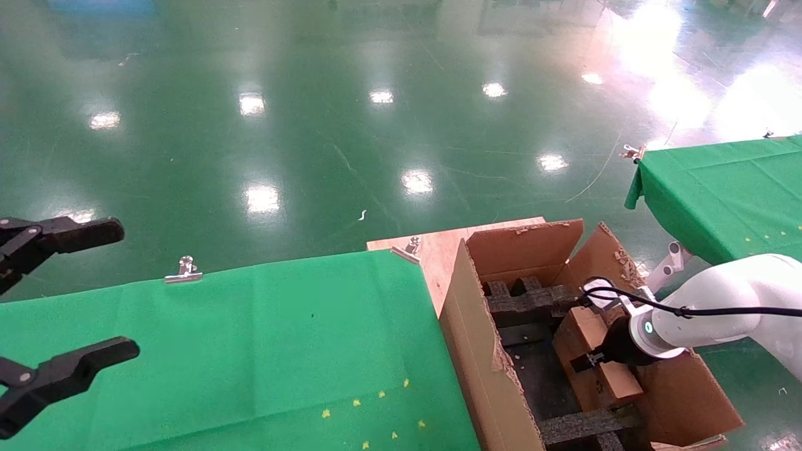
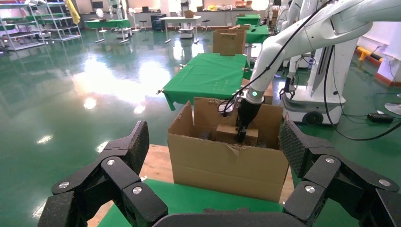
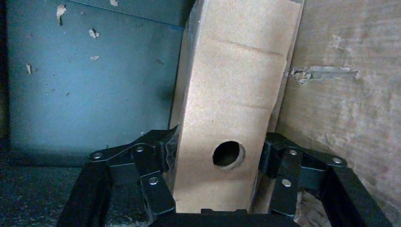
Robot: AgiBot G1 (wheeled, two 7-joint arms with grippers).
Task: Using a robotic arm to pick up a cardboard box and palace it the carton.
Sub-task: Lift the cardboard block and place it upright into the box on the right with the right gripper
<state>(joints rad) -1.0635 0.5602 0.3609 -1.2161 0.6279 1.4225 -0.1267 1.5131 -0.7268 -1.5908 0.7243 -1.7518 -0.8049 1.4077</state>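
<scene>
The white robotic arm (image 1: 720, 307) reaches from the right down into the large brown carton (image 1: 476, 351). Its right gripper (image 1: 586, 362) is shut on the small cardboard box (image 1: 579, 332), which sits low inside the carton against the right-hand wall. In the right wrist view the box (image 3: 236, 94) with its round hole fills the space between the right gripper's (image 3: 217, 151) black fingers (image 3: 156, 156), beside the carton wall. The left wrist view shows the carton (image 2: 227, 165) and the box (image 2: 227, 134) from the side. My left gripper (image 1: 125, 291) is open and empty at the far left.
Black foam inserts (image 1: 532, 300) line the carton's inside. A green-clothed table (image 1: 250, 338) lies left of the carton, with metal clips (image 1: 183, 270) at its far edge. A wooden board (image 1: 438, 250) lies under the carton. A second green table (image 1: 720, 188) stands at the far right.
</scene>
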